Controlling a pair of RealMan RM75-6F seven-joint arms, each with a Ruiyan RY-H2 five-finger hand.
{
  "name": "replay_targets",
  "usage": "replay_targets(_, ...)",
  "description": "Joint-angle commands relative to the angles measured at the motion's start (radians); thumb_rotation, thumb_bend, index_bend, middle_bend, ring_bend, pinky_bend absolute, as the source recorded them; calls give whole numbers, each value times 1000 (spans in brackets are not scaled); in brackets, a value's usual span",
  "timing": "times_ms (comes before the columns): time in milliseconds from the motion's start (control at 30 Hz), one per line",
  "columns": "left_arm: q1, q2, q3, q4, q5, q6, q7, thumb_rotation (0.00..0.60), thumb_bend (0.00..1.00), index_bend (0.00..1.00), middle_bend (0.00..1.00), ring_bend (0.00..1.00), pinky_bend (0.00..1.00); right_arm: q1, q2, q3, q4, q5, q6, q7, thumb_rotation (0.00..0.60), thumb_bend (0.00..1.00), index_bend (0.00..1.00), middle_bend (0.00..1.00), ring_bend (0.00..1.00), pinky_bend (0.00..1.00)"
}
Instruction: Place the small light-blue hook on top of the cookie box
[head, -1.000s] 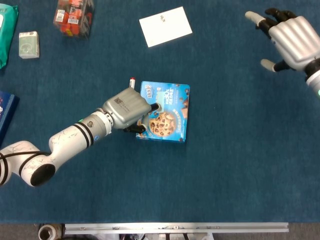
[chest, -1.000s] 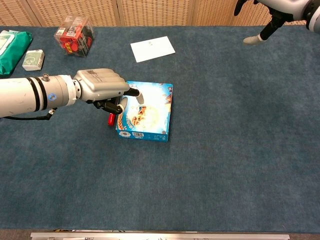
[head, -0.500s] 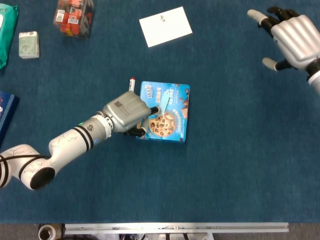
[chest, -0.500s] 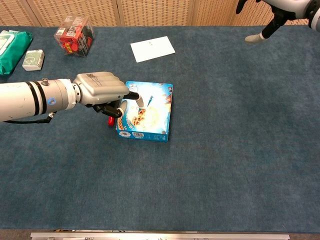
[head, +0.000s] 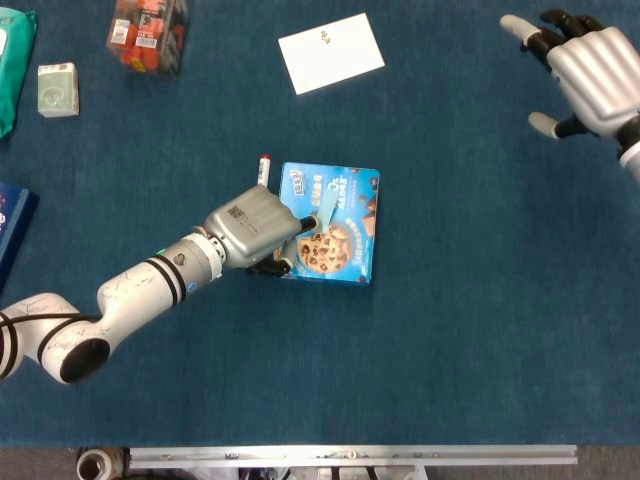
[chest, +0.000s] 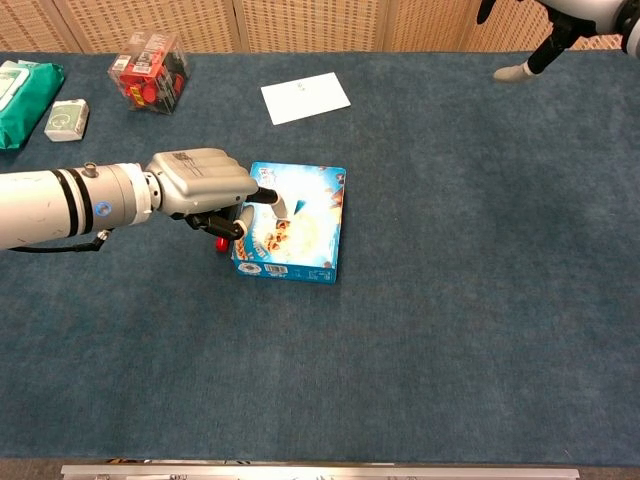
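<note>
the left hand (head: 255, 228) sits at the left edge of the cookie box (head: 345, 245), knuckles up, fingers reaching over the lid. the light-blue hook (head: 327, 203) lies on the box top near the upper middle, its lower end just at a fingertip; whether the hand pinches it or merely touches it cannot be told from either view. in the chest view the hook (chest: 291, 206) shows as a pale sliver on the lid beside the hand (chest: 200, 185), which covers part of the box's (chest: 300, 235) left edge. judgement: the hook is on its target, so the placing step looks all but done, with only the release and withdrawal left. the low, flat hand posture suits setting a small part down without dropping it. a red-tipped pen (head: 264, 166) lies on the blue table (head: 450, 300) against the box's left side, partly under the hand; a withdrawal could nudge it or drag the box. the right hand (head: 590, 70) is held up at the far right, well apart, fingers spread and holding nothing, evidently parked out of the way.
</note>
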Motion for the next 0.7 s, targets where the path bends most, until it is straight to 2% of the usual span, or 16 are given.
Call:
replay_targets(33,2,-1,4,3,2,0,-2,99,803,194,1000,1000,1000,0,-1,0,0,0,1,-2,600,193,118,315,129,219)
replay_targets(400,11,-3,11,4,10,11,-5,99,803,194,1000,1000,1000,-3,-1,3,-2,8,4,-10,600,194,118,315,129,219)
replay_targets(700,39,23,-2,-20,47,63,-43,96,803,194,1000,1000,1000,-4,1,6,-1,9,5,-11,600,193,118,315,129,219)
